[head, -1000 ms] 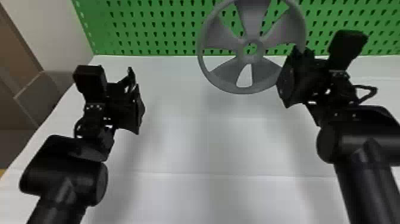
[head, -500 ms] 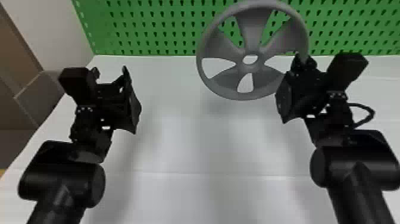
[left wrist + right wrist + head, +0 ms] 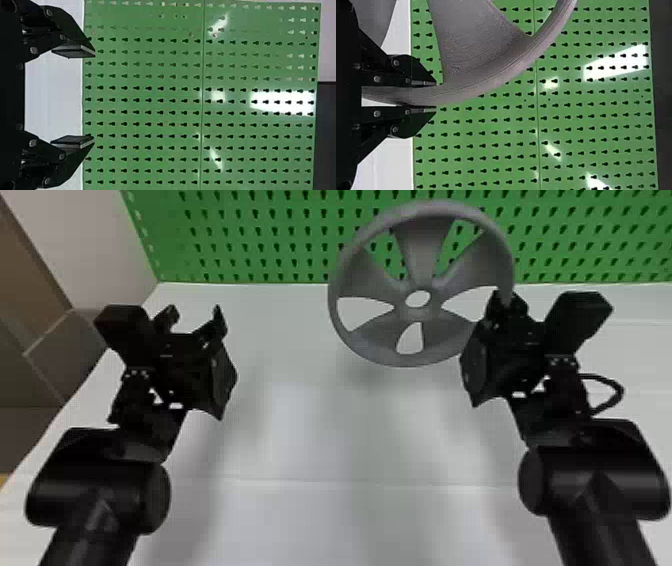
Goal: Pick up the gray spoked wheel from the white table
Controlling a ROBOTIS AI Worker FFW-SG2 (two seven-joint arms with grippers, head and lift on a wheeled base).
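**Holding the gray spoked wheel point(image 3: 422, 245) up by its edge**

Pinching the right side of the wheel's round rim with the right hand point(image 3: 505, 302). Holding the wheel above the back part of the white surface point(image 3: 280, 450), a bit right of the middle, and making a soft dark patch on the surface below. Showing the wheel tipped up, not lying flat, with its big spokes turned toward the head view.

In the right wrist view, squeezing the rim between the two flat black fingers of the right hand point(image 3: 436, 97). Touching the rim on both sides, and leaving just enough room for it in between.

Holding the left hand point(image 3: 195, 321) over the left part of the surface, well apart from the wheel. In the left wrist view, spreading the two fingers of the left hand point(image 3: 94, 97) wide apart, and holding nothing at all.

Seeing the green board point(image 3: 250, 235), full of little holes, behind the wheel. Peeking through the top gaps of the wheel at green, and through the low gaps and the middle hole at white. Seeing a pale wall point(image 3: 100, 235) beside the left end of the green board.
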